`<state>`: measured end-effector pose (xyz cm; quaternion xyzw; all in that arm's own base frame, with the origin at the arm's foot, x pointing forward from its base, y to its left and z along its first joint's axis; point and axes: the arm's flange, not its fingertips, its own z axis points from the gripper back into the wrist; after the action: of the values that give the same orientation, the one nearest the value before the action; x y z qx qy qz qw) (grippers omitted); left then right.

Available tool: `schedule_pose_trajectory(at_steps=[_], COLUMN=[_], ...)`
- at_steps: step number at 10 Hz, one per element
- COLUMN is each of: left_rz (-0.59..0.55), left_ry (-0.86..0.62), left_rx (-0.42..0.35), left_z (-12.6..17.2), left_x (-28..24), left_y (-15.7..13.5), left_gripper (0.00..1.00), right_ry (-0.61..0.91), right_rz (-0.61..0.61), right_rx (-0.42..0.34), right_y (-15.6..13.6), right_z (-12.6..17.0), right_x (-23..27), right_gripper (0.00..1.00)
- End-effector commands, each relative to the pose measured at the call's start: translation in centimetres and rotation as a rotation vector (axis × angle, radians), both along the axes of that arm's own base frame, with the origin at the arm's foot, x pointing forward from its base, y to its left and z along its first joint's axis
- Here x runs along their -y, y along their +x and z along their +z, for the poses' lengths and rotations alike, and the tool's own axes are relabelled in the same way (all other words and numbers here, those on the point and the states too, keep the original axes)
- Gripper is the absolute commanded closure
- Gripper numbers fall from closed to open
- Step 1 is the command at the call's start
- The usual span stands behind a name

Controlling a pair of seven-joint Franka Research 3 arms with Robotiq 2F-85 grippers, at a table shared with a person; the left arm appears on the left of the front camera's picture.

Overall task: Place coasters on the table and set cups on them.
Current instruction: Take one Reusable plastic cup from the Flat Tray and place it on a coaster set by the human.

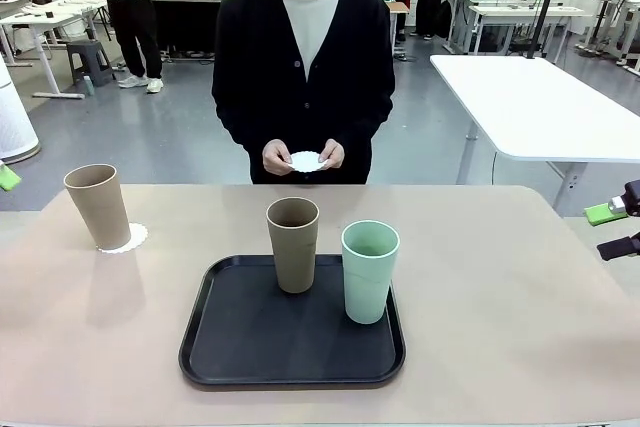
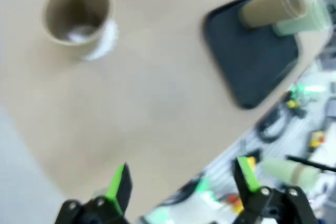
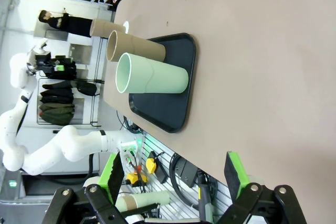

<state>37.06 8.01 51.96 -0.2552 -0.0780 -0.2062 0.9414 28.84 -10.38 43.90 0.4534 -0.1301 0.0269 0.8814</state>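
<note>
Coaster (image 1: 136, 237) under tan cup (image 1: 97, 205) sits near table's (image 1: 500, 327) far-left edge.

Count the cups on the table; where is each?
3. One tan cup stands on a coaster at the table's left; a second tan cup and the green cup stand on the black tray.

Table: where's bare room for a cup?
Bare: right of the black rounded-square tray; between it and the left tan-brown tumbler on its white lacy doily. Crowded: the tray's far half, with another tan-brown tumbler and a mint-green tumbler.
</note>
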Motion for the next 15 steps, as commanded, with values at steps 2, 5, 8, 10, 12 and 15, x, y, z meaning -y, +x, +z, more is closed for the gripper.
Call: schedule_pose_trajectory(at_steps=[2, 5, 8, 10, 12, 15], left_rz=[0.177, 0.245, 0.225, 0.205, 0.182, 0.223], left_ry=[-0.475, -0.587, -0.599, -0.6, -0.596, -0.615], left_rx=[-0.061, -0.006, -0.073, -0.085, -0.089, -0.093], left_z=[-1.6, -5.0, -7.2, -7.7, -8.1, -8.2], left_x=[-5.3, -9.1, -12.2, -13.4, -13.7, -13.1], left_y=[0.1, -1.6, -1.9, -1.7, -1.6, -1.5], left_gripper=[0.0, 0.0, 0.0, 0.0, 0.0, 0.0], right_ry=[0.01, 0.01, 0.01, 0.01, 0.01, 0.01], right_rz=[0.001, 0.001, 0.001, 0.001, 0.001, 0.001], right_rx=[0.004, 0.004, 0.004, 0.004, 0.004, 0.004], right_y=[0.1, 0.1, 0.1, 0.1, 0.1, 0.1], right_z=[0.0, 0.0, 0.0, 0.0, 0.0, 0.0], right_x=[0.0, 0.0, 0.0, 0.0, 0.0, 0.0], right_gripper=[0.0, 0.0, 0.0, 0.0, 0.0, 0.0])
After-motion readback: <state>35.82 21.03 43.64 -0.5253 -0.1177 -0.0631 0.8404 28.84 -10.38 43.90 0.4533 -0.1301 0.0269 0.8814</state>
